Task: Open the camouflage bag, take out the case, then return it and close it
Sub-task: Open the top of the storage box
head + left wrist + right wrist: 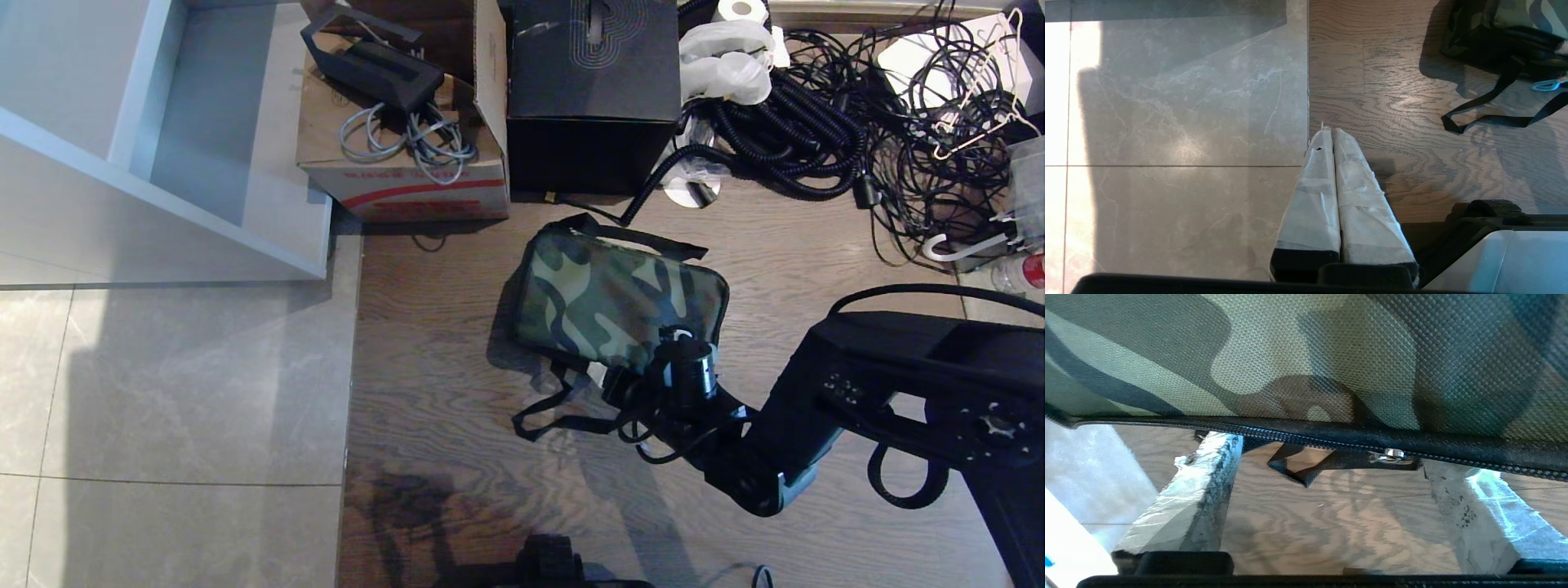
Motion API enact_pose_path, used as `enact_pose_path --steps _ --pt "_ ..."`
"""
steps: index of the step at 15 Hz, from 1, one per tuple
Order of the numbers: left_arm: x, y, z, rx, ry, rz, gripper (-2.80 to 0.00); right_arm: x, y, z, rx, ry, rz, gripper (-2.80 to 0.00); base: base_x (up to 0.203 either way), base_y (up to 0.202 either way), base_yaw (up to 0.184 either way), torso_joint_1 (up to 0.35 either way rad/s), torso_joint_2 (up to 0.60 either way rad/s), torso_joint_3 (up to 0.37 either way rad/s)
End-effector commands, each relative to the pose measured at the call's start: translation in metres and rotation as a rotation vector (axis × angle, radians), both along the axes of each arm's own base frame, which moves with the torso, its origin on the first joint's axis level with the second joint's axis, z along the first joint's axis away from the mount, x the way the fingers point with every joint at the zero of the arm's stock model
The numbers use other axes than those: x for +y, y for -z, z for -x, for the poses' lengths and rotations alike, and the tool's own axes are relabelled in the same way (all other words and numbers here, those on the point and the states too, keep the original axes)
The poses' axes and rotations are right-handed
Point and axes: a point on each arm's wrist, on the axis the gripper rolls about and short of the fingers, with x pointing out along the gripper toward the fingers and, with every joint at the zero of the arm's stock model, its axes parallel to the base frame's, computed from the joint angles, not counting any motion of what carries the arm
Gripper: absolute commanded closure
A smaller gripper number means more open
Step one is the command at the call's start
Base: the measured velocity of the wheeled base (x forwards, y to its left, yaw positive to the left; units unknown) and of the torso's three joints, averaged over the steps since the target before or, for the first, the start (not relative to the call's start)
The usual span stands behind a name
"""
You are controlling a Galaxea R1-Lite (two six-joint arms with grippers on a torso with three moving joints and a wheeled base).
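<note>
Woven, rectangular camouflage bag (pixel 608 298) on grained wood, right gripper (pixel 1331 490) spread wide, seemingly empty, beside its zipper edge.

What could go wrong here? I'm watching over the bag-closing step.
The right pincer stands open at the camouflage bag edge, its fingers straddling the zipper; closing now may pinch fabric instead of the slider. The loose strap on the floor by the wrist could snag it.

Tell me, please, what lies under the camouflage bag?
The camouflage bag lies on the wooden floor, its black strap trailing out. Its closed top hides whatever is inside.
</note>
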Motion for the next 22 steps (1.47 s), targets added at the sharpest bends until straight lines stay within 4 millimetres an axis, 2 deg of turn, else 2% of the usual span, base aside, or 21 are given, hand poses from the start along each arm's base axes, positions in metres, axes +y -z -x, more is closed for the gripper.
enact_pose_path --steps 1,9,16,19,22 --pt "0.0 0.0 0.0 0.0 -0.001 0.001 0.0 0.0 0.008 -0.001 0.008 0.014 0.012 0.0 0.0 0.0 0.0 0.0 0.0 0.0" --pt "0.0 0.0 0.0 0.0 0.002 0.001 0.0 -0.002 0.004 0.007 0.002 0.012 0.059 0.0 0.0 0.0 0.0 0.0 0.0 0.0" --pt "0.0 0.0 0.0 0.0 0.0 0.001 0.0 -0.024 -0.022 0.045 0.03 0.006 0.089 0.0 0.0 0.0 0.0 0.0 0.0 0.0" --pt "0.0 0.0 0.0 0.0 0.0 0.001 0.0 -0.027 -0.016 0.056 0.054 -0.006 0.158 0.0 0.0 0.0 0.0 0.0 0.0 0.0" --pt "0.0 0.0 0.0 0.0 0.0 0.0 0.0 -0.03 -0.016 0.057 0.042 0.043 0.219 0.0 0.0 0.0 0.0 0.0 0.0 0.0"
